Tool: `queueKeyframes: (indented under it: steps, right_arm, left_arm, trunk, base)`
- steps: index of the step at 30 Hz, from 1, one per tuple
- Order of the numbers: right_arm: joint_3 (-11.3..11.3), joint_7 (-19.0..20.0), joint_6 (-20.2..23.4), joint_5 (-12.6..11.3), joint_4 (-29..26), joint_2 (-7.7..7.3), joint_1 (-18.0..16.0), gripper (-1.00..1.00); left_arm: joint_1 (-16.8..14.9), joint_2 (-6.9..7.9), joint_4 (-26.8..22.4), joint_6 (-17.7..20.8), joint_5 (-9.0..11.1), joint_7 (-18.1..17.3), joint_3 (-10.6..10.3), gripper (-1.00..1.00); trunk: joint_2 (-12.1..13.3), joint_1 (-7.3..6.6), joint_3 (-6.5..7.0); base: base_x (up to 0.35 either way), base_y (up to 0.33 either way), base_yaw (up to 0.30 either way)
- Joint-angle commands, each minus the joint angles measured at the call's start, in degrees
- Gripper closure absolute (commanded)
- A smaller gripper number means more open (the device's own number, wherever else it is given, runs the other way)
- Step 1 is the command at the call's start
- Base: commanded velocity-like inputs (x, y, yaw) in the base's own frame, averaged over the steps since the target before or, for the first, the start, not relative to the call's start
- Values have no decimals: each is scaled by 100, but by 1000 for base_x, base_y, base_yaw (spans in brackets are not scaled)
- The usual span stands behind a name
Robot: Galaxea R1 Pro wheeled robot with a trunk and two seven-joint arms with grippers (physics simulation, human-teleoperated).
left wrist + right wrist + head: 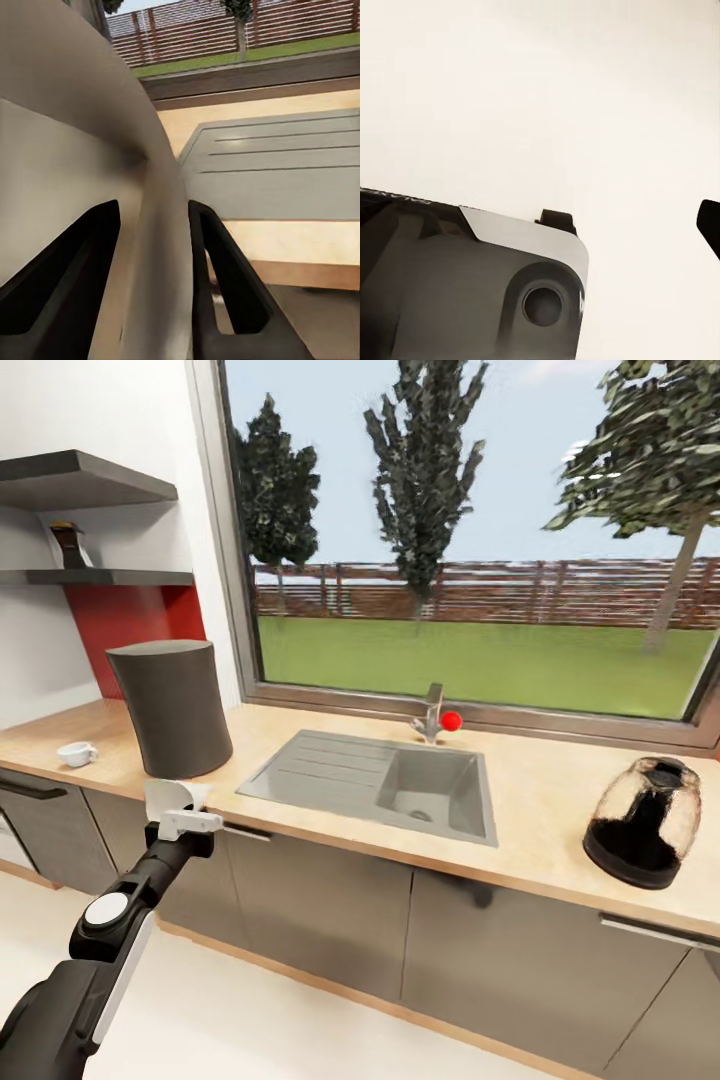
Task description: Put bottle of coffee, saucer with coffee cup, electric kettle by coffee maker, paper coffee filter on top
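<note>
- Presently, the left gripper [178,807] is closed on a white paper coffee filter [170,794], which stands up from between its fingers just in front of the coffee maker [174,706], at the front edge of the kitchen countertop [540,800].
- Left wrist view: the filter [82,172] curves across between the dark fingers [225,285], pinched there; the steel sink [277,176] lies beyond.
- The coffee maker stands on the countertop beside the sink [385,780], on the side toward the red wall panel.
- The coffee cup [76,754] sits on the countertop, on the far side of the coffee maker from the sink, near it but apart.
- The electric kettle [644,822] stands on the countertop past the sink's other end, well apart from the coffee maker.
- The kitchen shelf [95,576] hangs on the wall above the coffee maker; a small dark object [68,544] rests on it, too small to identify.
- Right gripper: its state cannot be told; the right wrist view shows dark robot housing [465,285] over pale floor.
</note>
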Motion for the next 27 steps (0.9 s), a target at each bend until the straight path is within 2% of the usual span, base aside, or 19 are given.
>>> queueKeyframes:
  steps: [1, 18, 27]
  right_arm:
    - [13, -1, -16, 1, 2, -2, -3, -100]
    - [13, -1, -17, 2, 2, -2, -3, -100]
    - [13, -1, -18, 1, 2, -2, -2, -100]
  left_arm:
    - [-3, 0, -6, 28, -21, -40, 9, 100]
    - [-3, -1, -6, 23, -21, -40, 9, 100]
    - [-3, 2, -6, 30, -22, -40, 9, 100]
  trunk:
    - [-5, 2, -7]
    - [-5, 2, -7]
    - [-5, 2, -7]
  base:
    - [84, 285, 26]
    - [12, 307, 236]
    - [213, 244, 114]
